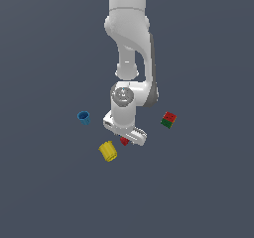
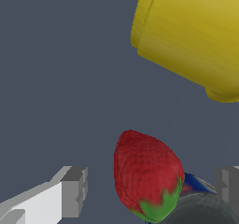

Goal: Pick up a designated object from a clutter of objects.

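The strawberry [image 2: 147, 176] lies on the tabletop [image 1: 44, 192] between the two fingers of the gripper [image 2: 151, 190], which stand apart on either side of it without touching it; the gripper is therefore released and grasps nothing. In the wrist view the fruit's long axis runs from its red tip to its green top roughly across the line joining the fingers, so the jaws would close on its flanks rather than on its ends, a favourable alignment for the pinch. In the exterior view the strawberry [image 1: 124, 141] shows only as a small red patch just under the hand of the gripper [image 1: 124, 139], with the yellow ribbed cylinder [image 1: 107, 151] lying on its side just beside it, towards the exterior view's left. The same cylinder [image 2: 191, 38] fills the far corner of the wrist view, clear of the fingers. A dark grey round object [image 2: 203, 211] and a sliver of something blue sit against the strawberry's green end; whether they touch it cannot be told. The blue cup [image 1: 84, 116] and the red-and-green cube [image 1: 168, 119] stand well apart on either side. The arm hangs almost vertically over the clutter, its wrist low and the hand turned obliquely. By judgement, descent is nearly complete and closing comes next.
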Available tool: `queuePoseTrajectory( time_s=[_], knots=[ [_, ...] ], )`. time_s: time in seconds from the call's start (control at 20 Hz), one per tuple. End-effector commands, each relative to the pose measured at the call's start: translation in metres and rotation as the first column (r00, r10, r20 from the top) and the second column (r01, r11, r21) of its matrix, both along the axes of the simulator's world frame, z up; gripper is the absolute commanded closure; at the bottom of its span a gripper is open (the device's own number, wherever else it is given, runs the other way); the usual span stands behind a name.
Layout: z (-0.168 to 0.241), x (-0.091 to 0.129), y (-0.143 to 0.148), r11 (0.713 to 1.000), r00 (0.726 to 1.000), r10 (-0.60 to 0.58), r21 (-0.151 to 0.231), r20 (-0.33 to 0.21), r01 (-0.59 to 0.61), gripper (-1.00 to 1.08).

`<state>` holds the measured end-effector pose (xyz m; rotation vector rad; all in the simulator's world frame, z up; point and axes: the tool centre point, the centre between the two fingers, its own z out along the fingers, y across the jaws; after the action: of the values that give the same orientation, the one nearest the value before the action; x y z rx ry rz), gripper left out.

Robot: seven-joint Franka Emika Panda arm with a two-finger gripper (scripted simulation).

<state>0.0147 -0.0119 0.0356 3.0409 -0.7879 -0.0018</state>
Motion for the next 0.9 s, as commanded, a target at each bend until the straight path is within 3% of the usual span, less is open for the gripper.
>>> queuePoseTrajectory(
  time_s=[0.0,0.2,0.25,0.85],
  knots=[
    [-0.0086,0.0003,0.0,1.0,1.0,-0.001,0.0,0.001,0.001,-0.92],
    [-0.0131,0.0009,0.0001,1.0,1.0,-0.001,0.0,0.001,0.001,-0.92],
    [-0.0131,0.0009,0.0001,1.0,1.0,-0.001,0.0,0.001,0.001,1.08],
    [-0.0117,0.0012,-0.0004,1.0,1.0,-0.001,0.0,0.001,0.001,1.08]
  ],
)
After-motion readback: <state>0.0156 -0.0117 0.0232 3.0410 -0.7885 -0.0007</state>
